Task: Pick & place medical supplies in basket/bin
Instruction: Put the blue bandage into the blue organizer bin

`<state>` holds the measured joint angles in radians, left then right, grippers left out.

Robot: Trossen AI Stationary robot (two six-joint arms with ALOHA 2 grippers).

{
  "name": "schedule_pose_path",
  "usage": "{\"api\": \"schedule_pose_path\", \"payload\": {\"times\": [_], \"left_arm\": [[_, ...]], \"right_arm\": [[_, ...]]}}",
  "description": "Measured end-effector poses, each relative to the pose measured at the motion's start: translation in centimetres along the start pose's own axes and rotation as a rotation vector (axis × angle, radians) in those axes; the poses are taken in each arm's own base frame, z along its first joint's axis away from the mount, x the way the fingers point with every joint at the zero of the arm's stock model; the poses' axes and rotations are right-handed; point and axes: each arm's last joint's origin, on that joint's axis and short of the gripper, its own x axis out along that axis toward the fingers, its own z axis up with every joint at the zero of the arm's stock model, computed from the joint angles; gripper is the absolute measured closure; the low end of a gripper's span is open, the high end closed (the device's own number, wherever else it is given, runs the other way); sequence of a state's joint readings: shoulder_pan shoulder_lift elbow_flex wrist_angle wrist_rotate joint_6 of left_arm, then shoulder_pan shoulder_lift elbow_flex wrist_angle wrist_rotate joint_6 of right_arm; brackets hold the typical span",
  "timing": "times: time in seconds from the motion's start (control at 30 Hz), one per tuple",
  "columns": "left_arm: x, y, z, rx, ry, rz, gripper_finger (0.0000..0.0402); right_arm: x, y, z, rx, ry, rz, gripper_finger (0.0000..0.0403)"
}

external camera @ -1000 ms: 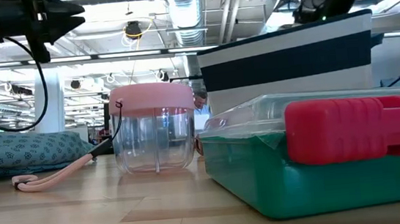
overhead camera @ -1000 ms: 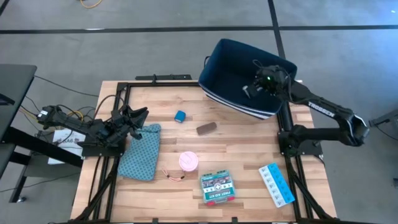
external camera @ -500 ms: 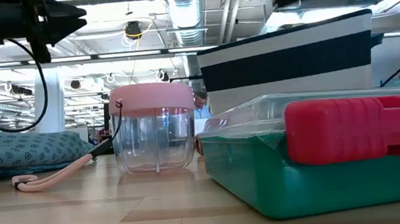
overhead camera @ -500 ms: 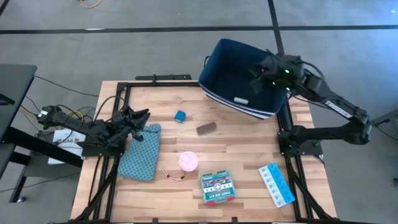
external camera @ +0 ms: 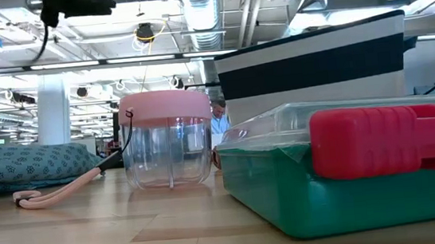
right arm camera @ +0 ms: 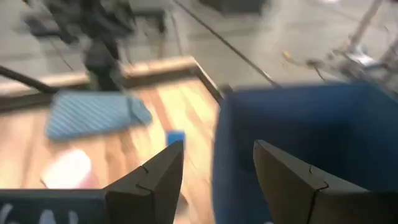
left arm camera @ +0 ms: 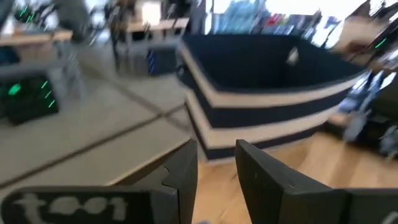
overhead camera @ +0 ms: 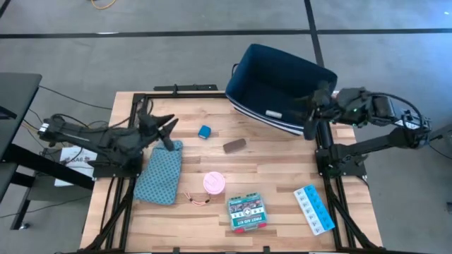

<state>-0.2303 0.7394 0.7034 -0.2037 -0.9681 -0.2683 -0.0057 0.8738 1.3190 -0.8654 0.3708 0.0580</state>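
The navy bin [overhead camera: 279, 88] stands tilted at the table's far right corner, and a small white item [overhead camera: 272, 113] lies inside it. On the wood lie the small blue roll [overhead camera: 205, 131], the brown bar [overhead camera: 234, 145], the clear container with a pink lid [overhead camera: 214, 183], the green box [overhead camera: 247, 212] and the light-blue pill organizer [overhead camera: 313, 209]. My left gripper [overhead camera: 167, 131] hovers open above the far end of the teal pouch [overhead camera: 159, 171]. It faces the bin [left arm camera: 267, 81]. My right gripper [overhead camera: 311, 107] is open and empty at the bin's right wall [right arm camera: 311, 137].
The pink-lidded container's pink cord [overhead camera: 196, 200] trails on the table beside it. A black frame rail [overhead camera: 176, 89] runs along the far edge, and the arm bases stand at both sides. In the low view the green box [external camera: 351, 181] and the pink-lidded container [external camera: 166, 143] stand close to the camera.
My right gripper has left the bin's inside and drawn back toward the table's right edge. A white item now lies on the bin's floor. My left gripper has risen and moved slightly toward the far right, above the pouch's end.
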Motion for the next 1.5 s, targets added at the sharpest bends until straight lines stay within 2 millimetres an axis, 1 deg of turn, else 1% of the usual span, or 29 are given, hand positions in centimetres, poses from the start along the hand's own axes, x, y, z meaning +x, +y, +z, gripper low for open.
{"api": "schedule_pose_path", "payload": {"times": [0.1,0.2,0.27,0.33,0.5,0.63,0.77,0.87,1.03,1.13,1.23,1.4,1.5], "left_arm": [[1.0,-0.7,1.2,0.030,0.114,0.016,0.0302],[2.6,-1.4,1.9,0.025,0.202,0.030,0.0291],[4.2,-1.6,1.9,0.019,0.263,0.048,0.0281],[6.1,-1.6,1.4,0.006,0.334,0.048,0.0268],[11.2,-0.5,-1.0,-0.042,0.513,0.089,0.0237],[14.9,0.7,-3.5,-0.070,0.644,0.119,0.0222],[17.8,0.8,-6.7,-0.085,0.790,0.066,0.0216],[19.7,0.4,-9.1,-0.089,0.839,0.046,0.0216],[21.4,0.1,-12.3,-0.073,0.902,0.054,0.0216],[22.0,0.2,-13.2,-0.072,0.917,0.072,0.0216],[22.2,0.2,-13.8,-0.067,0.933,0.080,0.0216],[21.9,0.3,-13.7,-0.056,0.949,0.092,0.0216],[21.5,0.6,-13.9,-0.031,0.992,0.117,0.0216]], "right_arm": [[0.0,0.5,-0.5,-0.008,0.049,-0.033,0.0209],[0.1,0.8,-0.7,-0.030,0.065,-0.037,0.0210],[0.4,0.9,-0.6,-0.043,0.062,-0.050,0.0211],[0.5,0.8,-0.5,-0.073,0.063,-0.069,0.0213],[1.1,0.9,-0.5,-0.092,0.085,-0.084,0.0213],[1.4,1.0,-0.6,-0.100,0.104,-0.083,0.0213],[1.6,1.1,-0.9,-0.101,0.136,-0.084,0.0214],[1.6,1.1,-1.1,-0.112,0.161,-0.086,0.0215],[1.8,1.2,-1.3,-0.124,0.185,-0.087,0.0215],[1.8,1.1,-1.3,-0.124,0.185,-0.088,0.0217],[1.8,1.1,-1.3,-0.124,0.186,-0.088,0.0218],[1.8,1.1,-1.3,-0.119,0.185,-0.088,0.0218],[1.8,1.1,-1.4,-0.088,0.191,-0.092,0.0221]]}}
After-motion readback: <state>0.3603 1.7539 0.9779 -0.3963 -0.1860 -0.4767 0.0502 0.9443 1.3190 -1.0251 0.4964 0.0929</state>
